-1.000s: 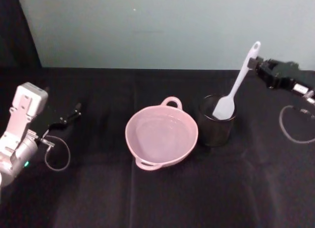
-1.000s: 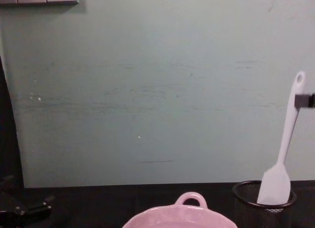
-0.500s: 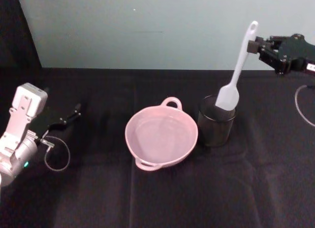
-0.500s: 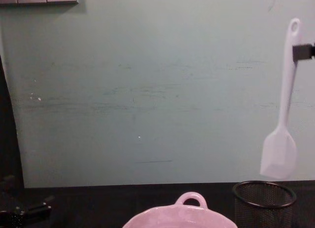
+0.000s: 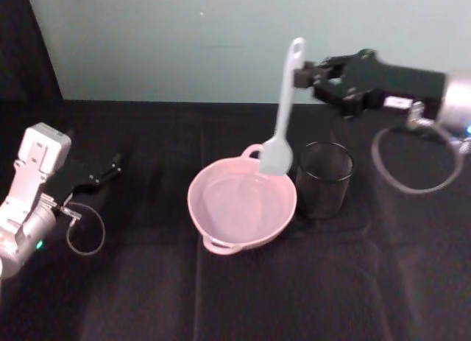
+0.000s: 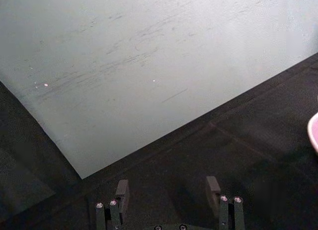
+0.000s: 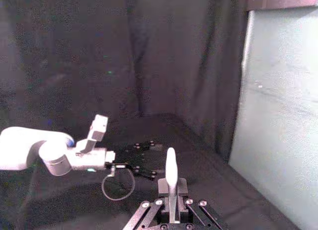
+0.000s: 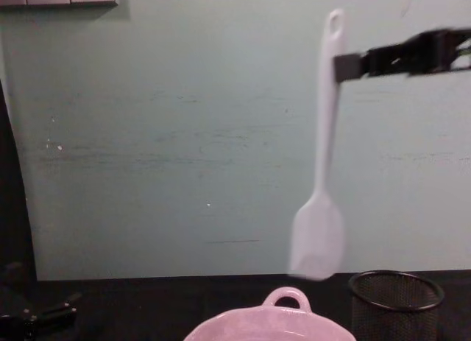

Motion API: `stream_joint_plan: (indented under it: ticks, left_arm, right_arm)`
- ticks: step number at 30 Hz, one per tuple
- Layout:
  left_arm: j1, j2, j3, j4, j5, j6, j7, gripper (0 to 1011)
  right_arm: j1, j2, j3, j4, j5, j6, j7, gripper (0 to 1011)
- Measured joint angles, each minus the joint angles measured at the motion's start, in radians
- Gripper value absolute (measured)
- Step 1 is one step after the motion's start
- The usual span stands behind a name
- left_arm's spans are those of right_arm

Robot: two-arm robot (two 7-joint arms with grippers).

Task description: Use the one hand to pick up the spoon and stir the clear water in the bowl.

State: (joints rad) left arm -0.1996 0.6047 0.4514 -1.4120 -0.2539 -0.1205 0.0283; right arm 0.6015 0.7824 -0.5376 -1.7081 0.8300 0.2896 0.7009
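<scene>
black-clothed worktop (image 5: 235,297) against a pale green wall (image 5: 184,46). right gripper (image 5: 298,77) is up in the air, fingers clamped on the spoon (image 5: 280,127) near the holed tip of its handle. so the long handle hangs almost straight down below the fingers, flat head lowest. the high pinch looks deliberate: it keeps the fingers well above the bowl and leaves reach for stirring. spoon head sits below the fingers over the far rim of the pink bowl (image 5: 197,216), by its loop handle, not yet dipped in; chest view shows a gap between head and rim. black mesh cup (image 5: 324,180) stands below the fingers and just to their right, beside the bowl, with the spoon clear of it. left gripper (image 6: 167,183) is parked low by the worktop, far off to the left, fingers apart, holding nothing. judged step: carry over the bowl's centre, then lower. risk: with a grip so near the tip, the head may swing.
</scene>
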Motion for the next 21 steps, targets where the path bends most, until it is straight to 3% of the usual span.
stream_joint_plan:
  ticks: [5, 10, 14, 21]
  left_arm:
    - [0.0, 0.0, 0.0, 0.0, 0.0, 0.0, 0.0, 1011]
    - [0.0, 0.0, 0.0, 0.0, 0.0, 0.0, 0.0, 1011]
    - [0.0, 0.0, 0.0, 0.0, 0.0, 0.0, 0.0, 1011]
    - [0.0, 0.0, 0.0, 0.0, 0.0, 0.0, 0.0, 1011]
  right_arm:
    - [-0.006, -0.082, -0.061, 0.086, -0.054, -0.087, -0.021, 100]
    - [-0.022, -0.15, -0.096, 0.182, -0.124, -0.185, -0.03, 100]
    - [-0.036, -0.186, -0.11, 0.239, -0.171, -0.252, -0.034, 100]
    - [-0.064, -0.213, -0.118, 0.286, -0.228, -0.327, -0.041, 100]
